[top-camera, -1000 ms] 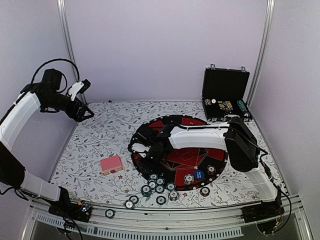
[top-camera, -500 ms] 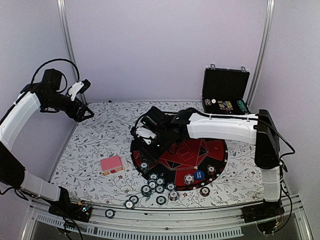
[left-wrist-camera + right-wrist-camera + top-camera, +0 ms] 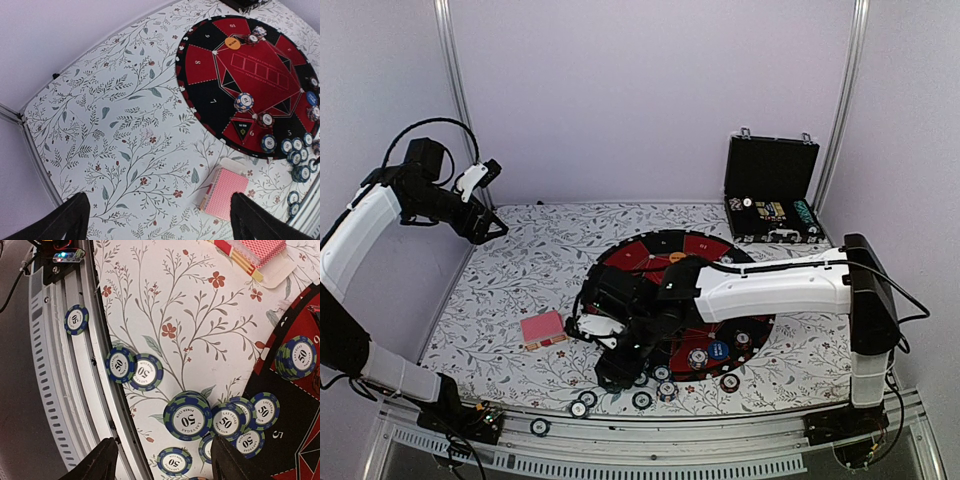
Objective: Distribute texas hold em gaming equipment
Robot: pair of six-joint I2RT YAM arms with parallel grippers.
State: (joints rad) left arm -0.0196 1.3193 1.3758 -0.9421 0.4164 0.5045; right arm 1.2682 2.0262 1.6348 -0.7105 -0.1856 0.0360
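The scene is lit brightly and evenly from above, and only faint, soft shadows are cast on the table (image 3: 510, 290). In the wrist views the chips (image 3: 187, 416) are rendered sharply, while the dark fingers (image 3: 60, 220) at the bottom edge are blurred. The table's near edge is bowed by lens distortion.

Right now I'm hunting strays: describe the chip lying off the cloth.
Find the pink card deck on the floral cloth, then come to the near metal rail. One blue-green chip lies there alone, left of the chip cluster.
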